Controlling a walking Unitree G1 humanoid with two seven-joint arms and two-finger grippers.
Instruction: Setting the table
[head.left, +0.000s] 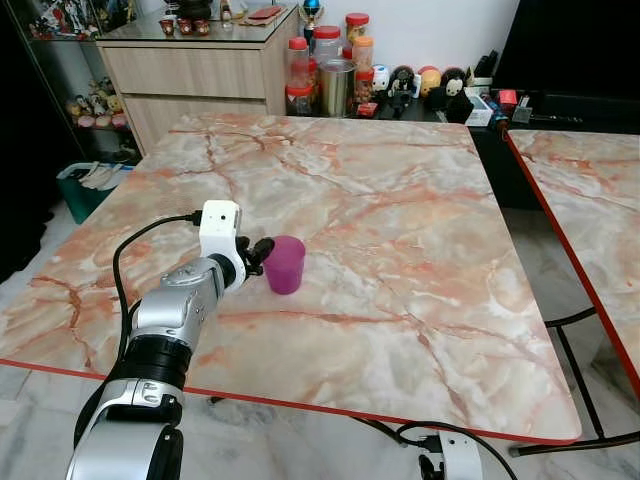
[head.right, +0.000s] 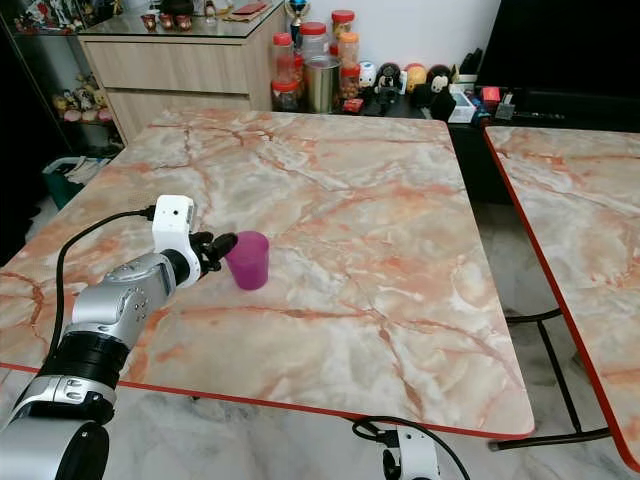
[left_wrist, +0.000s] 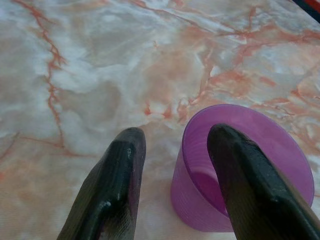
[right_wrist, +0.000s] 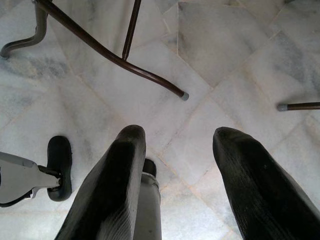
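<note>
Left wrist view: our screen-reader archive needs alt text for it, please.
The left hand is open around the near rim of a translucent purple plastic cup, one black finger outside and one over its mouth. The cup stands upright on a pink-veined marble table.

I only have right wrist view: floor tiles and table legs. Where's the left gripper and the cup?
Observer: The left gripper is over the marble table, right at the purple cup, which stands upright toward the table's near left part.
Operator: Is it gripping?
Observer: Not closed. In the left wrist view one finger is over the cup's mouth, the other outside the wall, with the near wall between them.
Operator: Anything else on that table?
Observer: I see nothing else on it. Jars and figurines sit on a low counter beyond its far edge.
Operator: Right arm?
Observer: The right gripper hangs open, pointing at the floor.
</note>
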